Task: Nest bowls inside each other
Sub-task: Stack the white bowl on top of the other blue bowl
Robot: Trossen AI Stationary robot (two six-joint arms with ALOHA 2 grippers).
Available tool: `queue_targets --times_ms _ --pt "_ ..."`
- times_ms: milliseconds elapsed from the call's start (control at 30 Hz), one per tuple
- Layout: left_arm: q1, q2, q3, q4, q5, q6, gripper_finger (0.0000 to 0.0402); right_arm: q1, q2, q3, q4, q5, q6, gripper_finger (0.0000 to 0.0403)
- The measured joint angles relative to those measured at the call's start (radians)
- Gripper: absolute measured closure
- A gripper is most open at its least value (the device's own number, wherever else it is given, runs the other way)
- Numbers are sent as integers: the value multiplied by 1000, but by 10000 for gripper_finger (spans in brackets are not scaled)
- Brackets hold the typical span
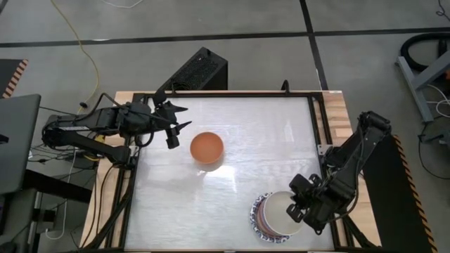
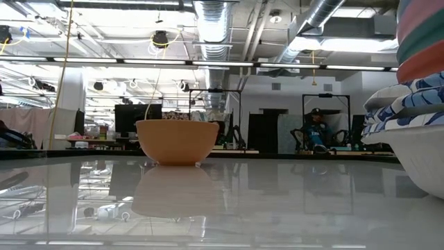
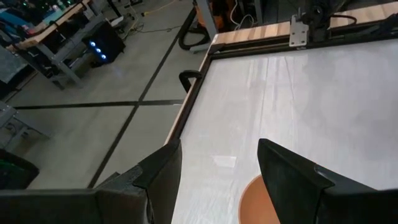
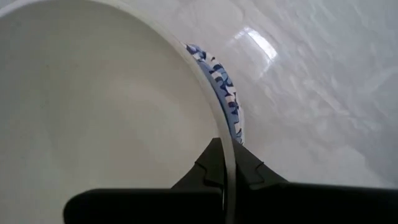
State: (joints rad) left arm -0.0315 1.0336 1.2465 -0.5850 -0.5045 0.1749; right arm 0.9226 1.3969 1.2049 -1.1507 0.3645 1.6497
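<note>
Orange bowl (image 1: 207, 147) sits alone just right of your empty, half-open left gripper (image 1: 180, 117); right gripper (image 1: 298, 208) pinches the white bowl's (image 1: 283, 211) rim atop the stack (image 1: 259, 219).

Orange bowl (image 1: 207, 147), blue-patterned bowl rim (image 4: 219, 81)

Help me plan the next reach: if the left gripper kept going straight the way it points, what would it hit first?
Probably the orange bowl. The open left gripper points across the white table toward it, and the bowl's rim shows just past the fingers in the wrist view. Height is unclear; it might pass over.
</note>
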Motion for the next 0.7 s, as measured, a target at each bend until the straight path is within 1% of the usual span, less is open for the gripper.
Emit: queue_targets --times_ms 467,700 --pt "0 0 0 0 0 -5 200 0 37 0 -1 -2 2 386" --pt "0 0 0 0 0 -6 200 -11 37 0 -4 -1 -2 361"
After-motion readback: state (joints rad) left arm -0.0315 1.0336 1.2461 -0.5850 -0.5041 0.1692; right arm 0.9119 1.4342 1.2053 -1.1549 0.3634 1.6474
